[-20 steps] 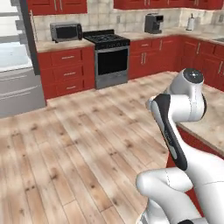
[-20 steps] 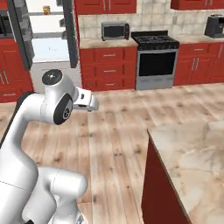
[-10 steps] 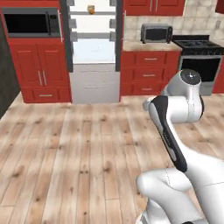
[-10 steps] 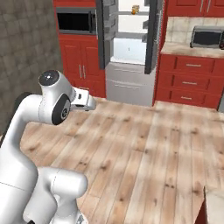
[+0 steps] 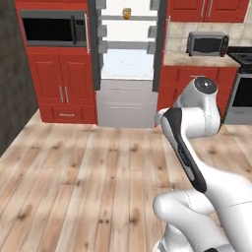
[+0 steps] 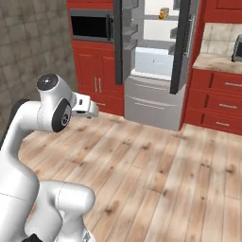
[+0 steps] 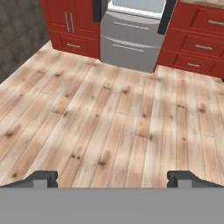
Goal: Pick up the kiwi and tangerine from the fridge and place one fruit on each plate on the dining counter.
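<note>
The fridge stands open straight ahead across the wooden floor, its dark doors swung out and its pale shelves showing. A small orange fruit, seemingly the tangerine, sits on a high shelf, with something tan beside the tangerine. The kiwi is too small or too hidden to make out. The plates and the dining counter are out of view. My gripper is open and empty, its fingertips wide apart over bare floor, well short of the fridge's lower drawers. My arm is folded close to the base, with the hand pointing forward.
A dark built-in microwave sits over red cabinets left of the fridge. A grey toaster oven stands on the counter to its right, with the stove's edge beyond. A dark stone wall closes the left side.
The whole picture has swung: the base has turned from the stove and the counter corner to face the open fridge, now centred and closer. The arm's pose is unchanged.
</note>
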